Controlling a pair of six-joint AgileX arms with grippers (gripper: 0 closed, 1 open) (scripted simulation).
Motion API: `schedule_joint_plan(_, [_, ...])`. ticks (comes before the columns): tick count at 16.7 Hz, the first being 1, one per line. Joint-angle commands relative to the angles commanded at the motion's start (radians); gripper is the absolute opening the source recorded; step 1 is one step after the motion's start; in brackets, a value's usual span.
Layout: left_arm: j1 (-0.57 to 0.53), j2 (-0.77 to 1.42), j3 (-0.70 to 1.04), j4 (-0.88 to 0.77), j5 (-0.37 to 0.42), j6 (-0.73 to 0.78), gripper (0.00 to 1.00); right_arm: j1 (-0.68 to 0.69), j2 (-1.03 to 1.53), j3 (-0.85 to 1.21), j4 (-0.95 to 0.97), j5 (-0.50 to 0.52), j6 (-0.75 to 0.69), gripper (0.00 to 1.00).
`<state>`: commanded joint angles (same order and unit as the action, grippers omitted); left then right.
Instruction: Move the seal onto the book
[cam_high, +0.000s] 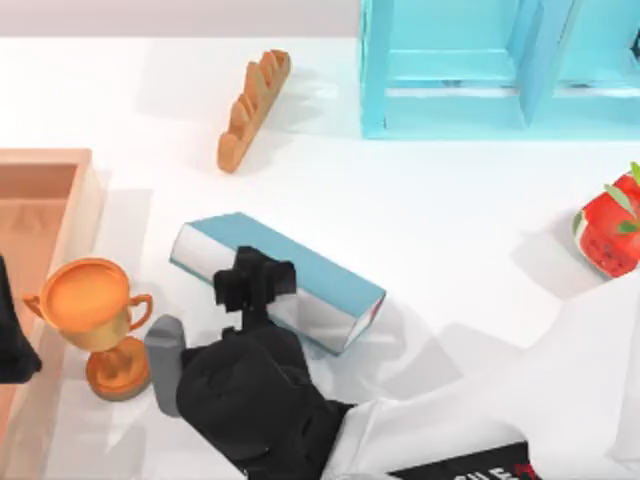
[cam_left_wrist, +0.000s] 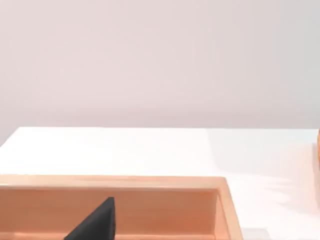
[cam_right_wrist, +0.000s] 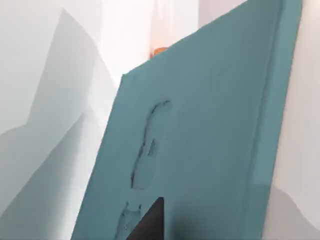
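Note:
The book (cam_high: 320, 272) lies at an angle in the middle of the table, teal cover up and white page edges toward the front. My right gripper (cam_high: 252, 285) hangs directly over its left half, with the arm reaching in from the bottom right. In the right wrist view the book's teal cover (cam_right_wrist: 210, 140) lies close below, with faint marks on it. The seal is hidden. My left gripper (cam_high: 8, 345) is parked at the table's left edge over a wooden box.
An orange trophy (cam_high: 95, 310) stands just left of the book, next to the wooden box (cam_high: 40, 165). A loaf of bread (cam_high: 252, 108) lies at the back. A light-blue shelf cabinet (cam_high: 480, 70) stands back right, with a red watermelon-like cube (cam_high: 608, 230) at the right edge.

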<state>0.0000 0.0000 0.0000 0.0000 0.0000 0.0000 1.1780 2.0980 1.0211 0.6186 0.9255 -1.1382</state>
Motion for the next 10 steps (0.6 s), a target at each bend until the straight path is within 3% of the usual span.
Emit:
schedule_joint_plan(2, [0.0, 0.0, 0.0, 0.0, 0.0, 0.0, 1.0, 0.0, 0.0, 0.0, 0.0, 0.0, 0.0, 0.98])
schedule_joint_plan(3, [0.0, 0.0, 0.0, 0.0, 0.0, 0.0, 1.0, 0.0, 0.0, 0.0, 0.0, 0.0, 0.0, 1.0])
schedule_joint_plan(10, [0.0, 0.0, 0.0, 0.0, 0.0, 0.0, 1.0, 0.0, 0.0, 0.0, 0.0, 0.0, 0.0, 1.0])
